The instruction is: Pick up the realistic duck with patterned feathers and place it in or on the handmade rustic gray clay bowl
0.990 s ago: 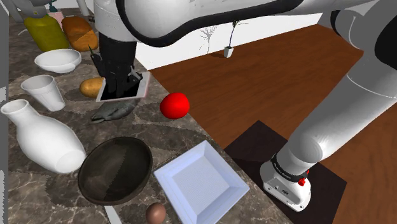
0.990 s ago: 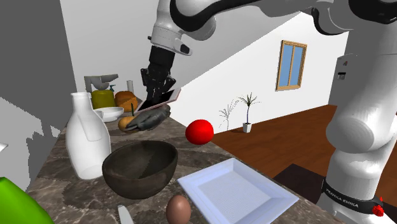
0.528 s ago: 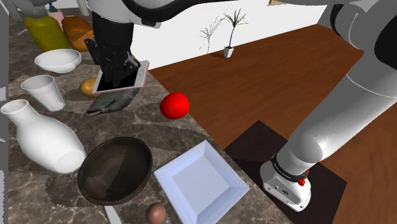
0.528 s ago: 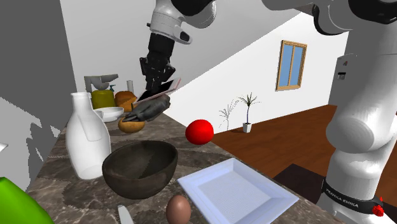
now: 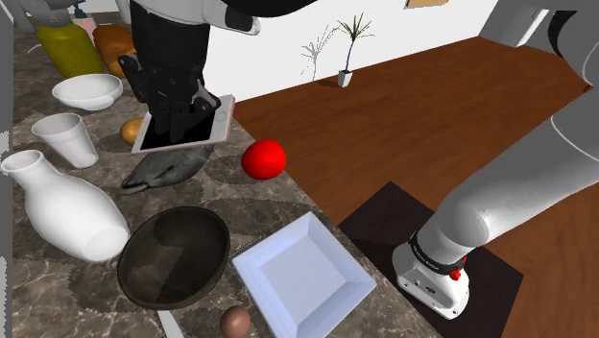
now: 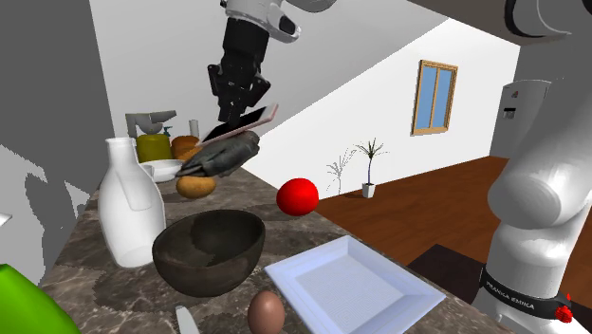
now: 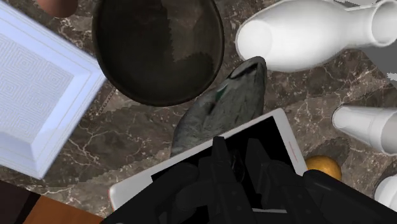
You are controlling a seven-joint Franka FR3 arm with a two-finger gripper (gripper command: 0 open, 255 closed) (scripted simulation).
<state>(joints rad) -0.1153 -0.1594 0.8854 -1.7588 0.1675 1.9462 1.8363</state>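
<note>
You cannot tell the claw's [image 5: 182,119] grip; a white-edged phone [image 5: 209,123] covers its tips. The grey duck [image 5: 163,171] hangs just beneath, behind the dark bowl [image 5: 175,259]. Confirm the duck is clamped before carrying.

**Setting.** A dark brown marble countertop with pale veins [image 5: 58,288] fills the shoulder view's left. Past its edge lies a reddish-brown wood plank floor [image 5: 413,115], bounded by a plain white wall [image 5: 278,58]. A small green plant in a white pot [image 5: 345,77] stands at the wall's foot. In the second exterior view, a wood-framed window with blue panes [image 6: 434,97] sits in the white wall, and a flat grey wall [image 6: 47,85] closes that view's left.
</note>
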